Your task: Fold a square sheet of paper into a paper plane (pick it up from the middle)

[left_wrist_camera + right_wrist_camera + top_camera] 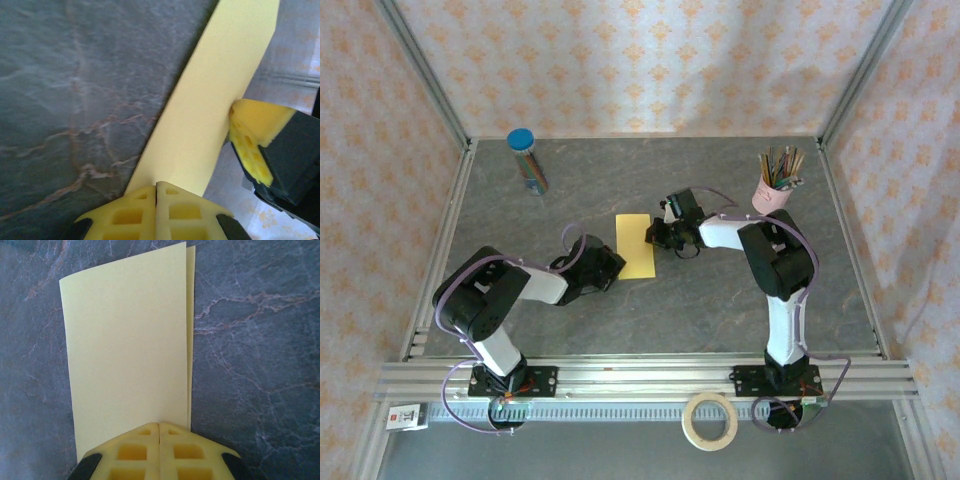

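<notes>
The square sheet of paper lies on the dark table, folded in half into a narrow yellow rectangle with its two layers slightly offset along one long edge. My left gripper is shut, its foam tips meeting at the sheet's near left corner. My right gripper is shut too. Its tips rest over the middle of the sheet's right edge. In the left wrist view, one right fingertip touches the paper's far side. No paper shows between either pair of jaws.
A clear tube with a blue cap stands at the back left. A pink cup of pencils stands at the back right. A roll of tape lies in front of the rail. Metal frame posts and patterned walls enclose the table.
</notes>
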`<state>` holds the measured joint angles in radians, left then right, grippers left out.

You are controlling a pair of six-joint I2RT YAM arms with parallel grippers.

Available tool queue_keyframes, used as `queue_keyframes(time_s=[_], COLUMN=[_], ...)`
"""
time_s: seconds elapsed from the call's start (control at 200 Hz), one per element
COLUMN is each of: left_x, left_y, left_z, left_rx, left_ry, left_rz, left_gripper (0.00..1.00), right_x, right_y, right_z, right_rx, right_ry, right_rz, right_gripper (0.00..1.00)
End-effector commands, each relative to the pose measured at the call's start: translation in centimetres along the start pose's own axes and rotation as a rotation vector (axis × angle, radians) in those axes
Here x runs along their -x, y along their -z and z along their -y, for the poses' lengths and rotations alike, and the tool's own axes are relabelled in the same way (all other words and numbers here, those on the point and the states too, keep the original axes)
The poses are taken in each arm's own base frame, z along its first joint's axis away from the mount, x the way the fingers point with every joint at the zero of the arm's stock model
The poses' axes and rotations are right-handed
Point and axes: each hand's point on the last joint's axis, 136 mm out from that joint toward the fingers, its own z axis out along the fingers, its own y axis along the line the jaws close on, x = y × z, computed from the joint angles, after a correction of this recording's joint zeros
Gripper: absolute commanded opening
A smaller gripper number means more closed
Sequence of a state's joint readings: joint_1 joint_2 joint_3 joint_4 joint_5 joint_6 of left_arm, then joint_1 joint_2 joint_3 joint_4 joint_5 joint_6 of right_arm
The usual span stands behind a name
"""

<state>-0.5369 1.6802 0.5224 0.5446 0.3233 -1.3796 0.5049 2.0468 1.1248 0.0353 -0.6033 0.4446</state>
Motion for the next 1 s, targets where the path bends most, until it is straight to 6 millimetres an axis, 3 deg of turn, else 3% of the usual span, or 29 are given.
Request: queue_keyframes(time_s=[0.0,0.16,0.23,0.44,0.55,0.746,0.996], left_x=[0.5,1.1,1.2,0.1,-0.9,-1.6,-0.8], left_y=[0.4,1.3,1.6,1.6,1.0,-0.5,0.7], left_z=[-2.1,-3.8,-3.3,2.9,4.3,1.3,-2.4], left_rx=[0.058,0.109,0.101,-0.055,-0.075,-0.019,0.080], left_ry=[0.009,-0.021,-0.042,-0.145,-0.156,-0.092,-0.058], left_rz=[0.047,0.074,0.075,0.022,0.008,-0.009,0.052], left_gripper=[0.00,0.00,0.00,0.00,0.00,0.00,0.00], right_x=[-12.2,-12.3,-12.4,-12.4,-12.4,-12.5,-12.6], right_y=[0.0,0.1,0.1,0.2,0.2,0.2,0.3], right_z=[20.3,20.4,20.4,20.4,20.5,20.6,20.7], right_rx=[-0.678,-0.682,-0.684,-0.683,-0.685,-0.689,-0.694], right_ry=[-0.162,-0.161,-0.159,-0.159,-0.159,-0.160,-0.159], right_rz=[-0.280,-0.283,-0.284,-0.281,-0.280,-0.281,-0.282], right_gripper=[0.03,0.03,0.03,0.03,0.03,0.03,0.03])
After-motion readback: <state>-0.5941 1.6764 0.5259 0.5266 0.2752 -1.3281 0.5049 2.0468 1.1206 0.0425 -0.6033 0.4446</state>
